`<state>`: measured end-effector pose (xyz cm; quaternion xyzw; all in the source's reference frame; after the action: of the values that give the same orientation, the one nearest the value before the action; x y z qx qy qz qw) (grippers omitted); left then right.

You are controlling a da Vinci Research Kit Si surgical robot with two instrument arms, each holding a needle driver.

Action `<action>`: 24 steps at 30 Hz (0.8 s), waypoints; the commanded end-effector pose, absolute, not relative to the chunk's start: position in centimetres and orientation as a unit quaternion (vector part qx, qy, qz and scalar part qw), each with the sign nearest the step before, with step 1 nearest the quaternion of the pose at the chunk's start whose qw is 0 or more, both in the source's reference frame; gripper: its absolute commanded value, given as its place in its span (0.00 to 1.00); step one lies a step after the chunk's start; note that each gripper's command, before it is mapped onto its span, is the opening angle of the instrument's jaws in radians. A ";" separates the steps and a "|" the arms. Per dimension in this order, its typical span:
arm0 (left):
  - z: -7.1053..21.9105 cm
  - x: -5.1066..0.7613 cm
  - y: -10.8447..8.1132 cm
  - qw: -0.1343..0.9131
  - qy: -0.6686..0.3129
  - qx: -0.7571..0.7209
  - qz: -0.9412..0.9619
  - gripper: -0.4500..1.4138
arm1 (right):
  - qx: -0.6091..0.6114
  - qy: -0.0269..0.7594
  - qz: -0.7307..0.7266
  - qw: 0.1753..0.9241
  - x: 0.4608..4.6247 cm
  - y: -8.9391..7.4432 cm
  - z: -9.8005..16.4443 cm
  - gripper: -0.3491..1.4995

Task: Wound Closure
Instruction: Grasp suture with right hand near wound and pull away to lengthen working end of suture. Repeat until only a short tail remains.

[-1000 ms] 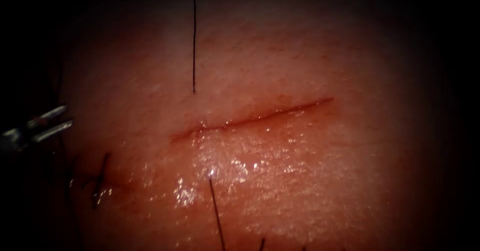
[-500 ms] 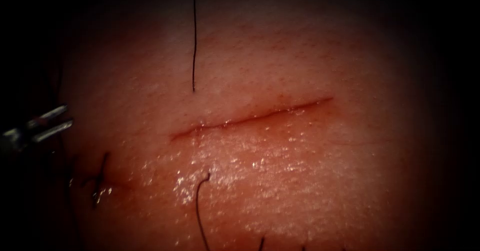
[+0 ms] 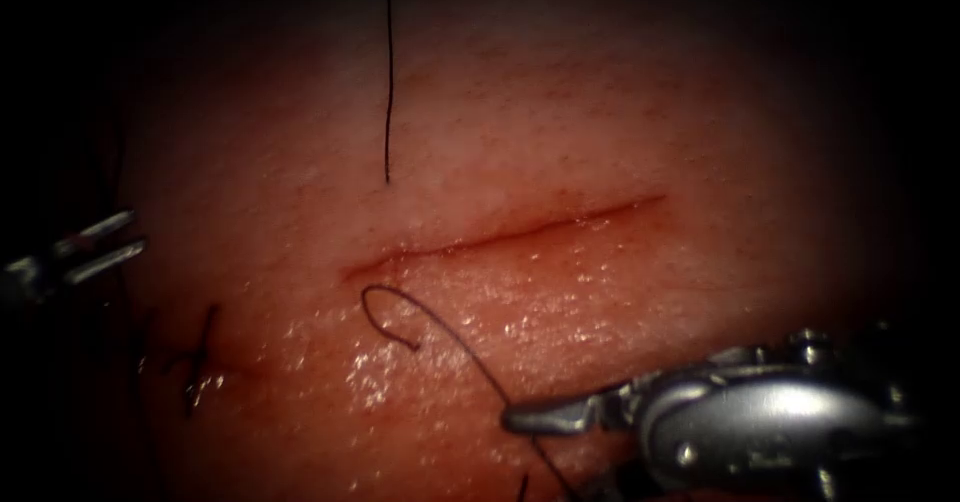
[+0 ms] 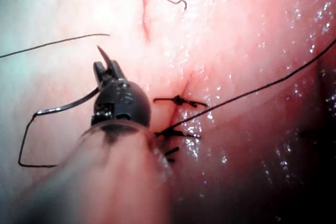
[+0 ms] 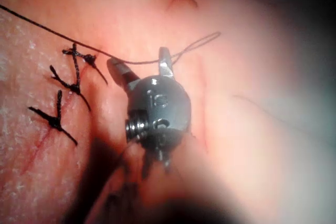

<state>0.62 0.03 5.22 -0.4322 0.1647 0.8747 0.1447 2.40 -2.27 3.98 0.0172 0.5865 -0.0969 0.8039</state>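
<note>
The cut (image 3: 500,234) runs across the tissue (image 3: 620,132). Beyond its left end my left tool (image 3: 110,242) is shut on the needle (image 4: 68,106), gripping it close to its point. The point juts past the jaws and the needle is clear of the tissue. My right tool (image 3: 540,447) comes in low on the right with its jaws open. Thread (image 5: 94,51) runs across between these open jaws (image 5: 139,59), which hold nothing. A slack thread curls out of the tissue just below the cut. Another strand (image 3: 388,82) drops from above into the tissue over the cut.
Several tied stitches (image 3: 200,362) with short dark tails sit left of the cut, also seen as knots (image 5: 68,87) near the right tool. Red fluid (image 3: 440,347) glistens on the tissue below the cut. A long thread (image 4: 252,90) crosses the stitched area.
The right tool has come in from the lower right. The straight strand below the cut went slack and curled into a loop. The left tool stayed still.
</note>
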 end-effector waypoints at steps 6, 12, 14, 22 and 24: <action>5.3 0.58 0.1 0.144 0.165 -0.433 0.874 0.00 | 0.016 0.595 -0.099 0.797 1.86 -2.3 3.8 0.99; 5.3 0.58 0.1 0.144 0.165 -0.433 0.874 0.00 | 0.024 0.612 -0.080 0.786 1.24 -2.3 3.4 1.00; 5.3 0.58 0.1 0.144 0.165 -0.433 0.874 0.00 | 0.026 0.621 -0.075 0.780 1.08 -2.2 3.2 1.00; 5.3 0.57 0.1 0.144 0.165 -0.433 0.874 0.00 | 0.000 0.644 -0.032 0.765 0.67 -1.8 2.7 0.99; 5.3 0.56 0.1 0.144 0.166 -0.432 0.874 0.00 | -0.011 0.638 -0.027 0.769 0.76 -1.7 2.8 0.99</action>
<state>0.61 0.02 5.23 -0.4321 0.1646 0.8748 0.1444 0.67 -1.75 2.71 -0.0096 0.6354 -0.0237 0.7718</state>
